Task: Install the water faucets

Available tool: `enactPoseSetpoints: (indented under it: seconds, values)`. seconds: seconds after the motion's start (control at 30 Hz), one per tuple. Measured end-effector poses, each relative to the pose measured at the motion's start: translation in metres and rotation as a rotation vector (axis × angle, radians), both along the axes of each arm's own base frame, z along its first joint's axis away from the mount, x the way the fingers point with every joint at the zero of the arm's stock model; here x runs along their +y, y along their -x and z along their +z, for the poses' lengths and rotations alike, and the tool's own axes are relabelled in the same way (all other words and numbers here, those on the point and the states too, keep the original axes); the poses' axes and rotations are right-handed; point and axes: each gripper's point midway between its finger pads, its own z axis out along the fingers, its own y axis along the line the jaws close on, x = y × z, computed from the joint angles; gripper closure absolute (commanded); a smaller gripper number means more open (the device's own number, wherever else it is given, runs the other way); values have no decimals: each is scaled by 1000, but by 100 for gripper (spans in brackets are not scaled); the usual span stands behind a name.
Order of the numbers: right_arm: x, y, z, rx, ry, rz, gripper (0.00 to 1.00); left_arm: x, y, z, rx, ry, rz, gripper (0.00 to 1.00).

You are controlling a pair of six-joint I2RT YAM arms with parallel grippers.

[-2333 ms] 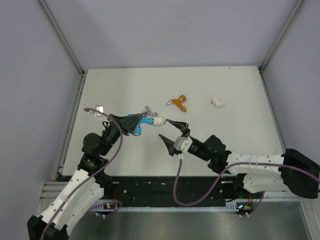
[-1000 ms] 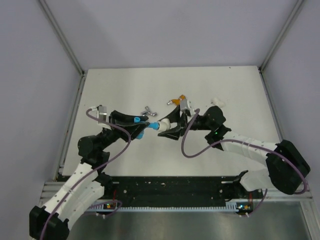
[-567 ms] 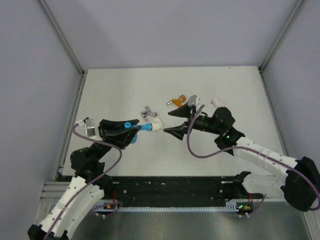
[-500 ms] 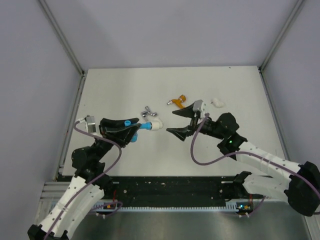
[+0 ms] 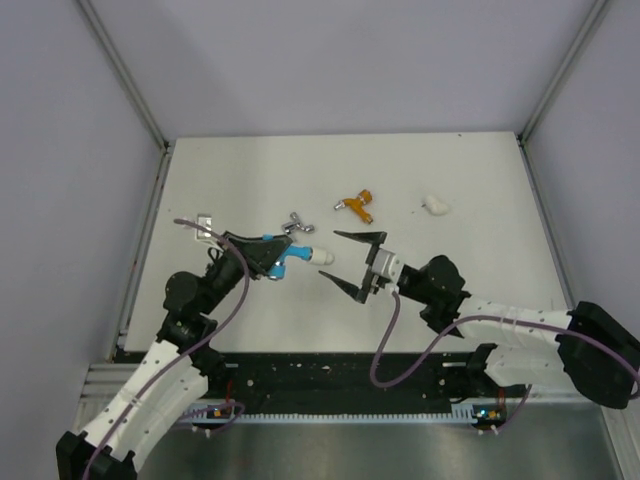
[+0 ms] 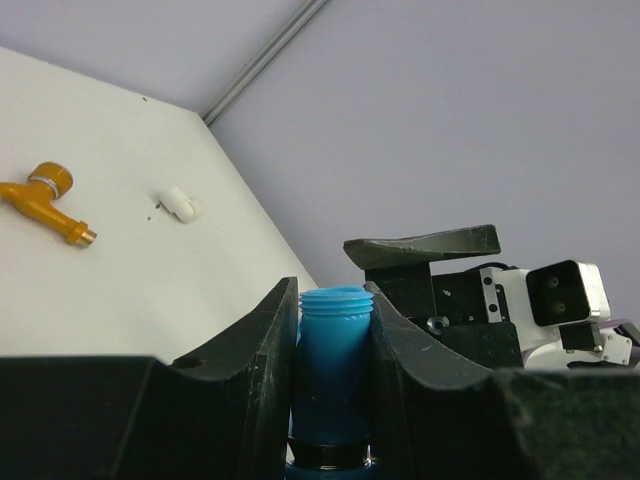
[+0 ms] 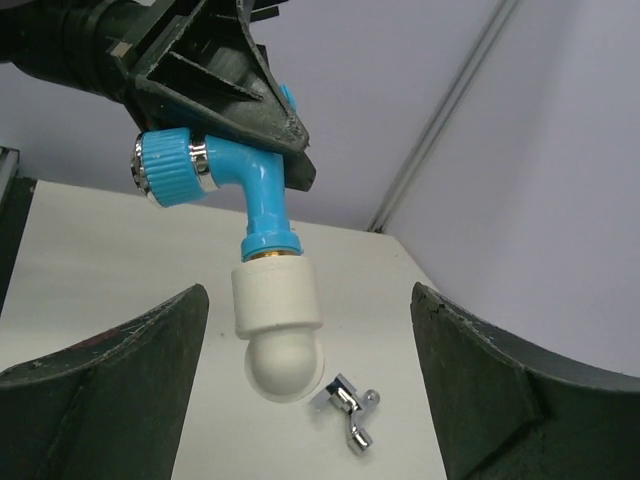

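My left pincer is clamped on the blue faucet, which carries a white elbow fitting on its end. My right pincer gapes wide, its fingers flanking that fitting without touching it. The silver faucet and the orange faucet lie beyond on the white table.

In this view I see the left fingers pressed on both sides of the blue faucet, and its threaded end stands up between them. Farther on the white surface lies the orange faucet, with a small white fitting near it but apart. At the right, one of the right fingers shows above a white camera body.
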Motion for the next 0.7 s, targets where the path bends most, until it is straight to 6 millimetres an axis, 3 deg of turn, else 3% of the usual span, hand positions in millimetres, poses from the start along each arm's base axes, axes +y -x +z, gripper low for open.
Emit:
enactPoseSetpoints:
  seconds: [0.33, 0.47, 0.53, 0.7]
  values:
    - [23, -11, -12, 67, 5, 26, 32, -4, 0, 7, 11, 47, -34, 100]
    - [27, -7, -8, 114, -18, 64, 60, -6, 3, 13, -30, 49, -52, 100]
    - [28, -5, -8, 134, -22, 81, 79, -9, 6, 16, -72, 30, -69, 100]
    - [25, 0, -8, 289, -29, 212, 96, -16, 16, 26, -260, -80, -110, 100]
